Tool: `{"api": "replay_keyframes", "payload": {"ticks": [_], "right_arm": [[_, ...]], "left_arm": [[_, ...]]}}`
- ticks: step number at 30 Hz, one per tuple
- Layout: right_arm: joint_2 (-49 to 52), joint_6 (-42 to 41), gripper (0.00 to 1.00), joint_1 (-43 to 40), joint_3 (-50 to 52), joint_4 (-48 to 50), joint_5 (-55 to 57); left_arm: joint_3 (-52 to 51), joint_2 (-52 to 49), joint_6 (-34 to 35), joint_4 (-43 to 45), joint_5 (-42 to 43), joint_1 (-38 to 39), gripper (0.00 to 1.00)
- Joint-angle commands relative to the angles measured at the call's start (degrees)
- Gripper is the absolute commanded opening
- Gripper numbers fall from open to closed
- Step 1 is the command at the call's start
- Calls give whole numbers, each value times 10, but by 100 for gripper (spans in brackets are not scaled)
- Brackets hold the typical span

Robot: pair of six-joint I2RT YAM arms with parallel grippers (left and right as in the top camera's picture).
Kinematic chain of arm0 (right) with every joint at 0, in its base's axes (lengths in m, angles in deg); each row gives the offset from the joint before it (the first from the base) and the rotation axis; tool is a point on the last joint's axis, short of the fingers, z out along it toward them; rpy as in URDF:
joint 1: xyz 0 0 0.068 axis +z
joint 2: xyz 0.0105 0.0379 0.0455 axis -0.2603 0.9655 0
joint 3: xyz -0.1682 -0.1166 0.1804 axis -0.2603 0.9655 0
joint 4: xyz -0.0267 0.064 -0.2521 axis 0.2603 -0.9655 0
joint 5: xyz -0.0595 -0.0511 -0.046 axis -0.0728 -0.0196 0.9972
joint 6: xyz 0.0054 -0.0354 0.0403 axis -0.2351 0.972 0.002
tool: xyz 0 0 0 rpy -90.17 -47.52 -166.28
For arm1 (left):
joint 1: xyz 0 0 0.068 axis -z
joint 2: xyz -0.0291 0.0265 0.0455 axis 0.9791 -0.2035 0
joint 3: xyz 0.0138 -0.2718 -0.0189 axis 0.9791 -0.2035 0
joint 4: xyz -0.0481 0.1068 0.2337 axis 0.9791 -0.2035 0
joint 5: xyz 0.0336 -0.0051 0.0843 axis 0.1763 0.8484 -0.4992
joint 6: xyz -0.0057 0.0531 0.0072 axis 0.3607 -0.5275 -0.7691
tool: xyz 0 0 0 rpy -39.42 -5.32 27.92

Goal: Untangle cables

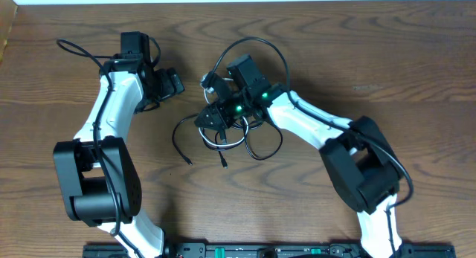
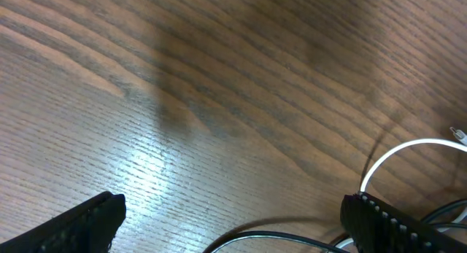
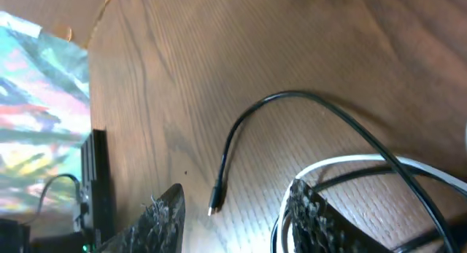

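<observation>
Dark wood-grain surface (image 1: 357, 50) with two arms and one knot of cords. The long thin black cable (image 3: 292, 95) and the shorter thin white cable (image 3: 350, 162) lie looped over one another at the middle of the surface, directly beneath the right arm's wrist. One free black run arcs out to the left of the knot and ends in a small plug (image 3: 214, 208).

The right arm reaches from the lower right up and leftward. Its right pincer (image 3: 233, 216) is poised low over the knot, released. Its fingers stand apart, with bare wood and the black plug showing between them, and the white cable curves just beside one finger.

The left arm rises from the lower left and bends rightward at the wrist. Its left pincer (image 2: 233, 224) is spread wide and released, grasping nothing, just left of the knot.
</observation>
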Motion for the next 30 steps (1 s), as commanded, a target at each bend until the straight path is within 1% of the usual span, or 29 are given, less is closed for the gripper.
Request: {"api": "replay_keyframes", "payload": {"ticks": [1,6,13,30], "right_arm": [[26,-30,43,-4,-3,2,-35],[37,-29,43,-3,-3,3,-31],[39,-29,43,2,-3,-11,17],[72,-29,42,31,-3,0,26]], "left_arm": [[-4,-9,-3,-2,3,-2,98],[-4,-9,-3,-2,3,-2,99],[-4,-9,-3,-2,3,-2,99],[-4,-9,-3,-2,3,-2,99]]}}
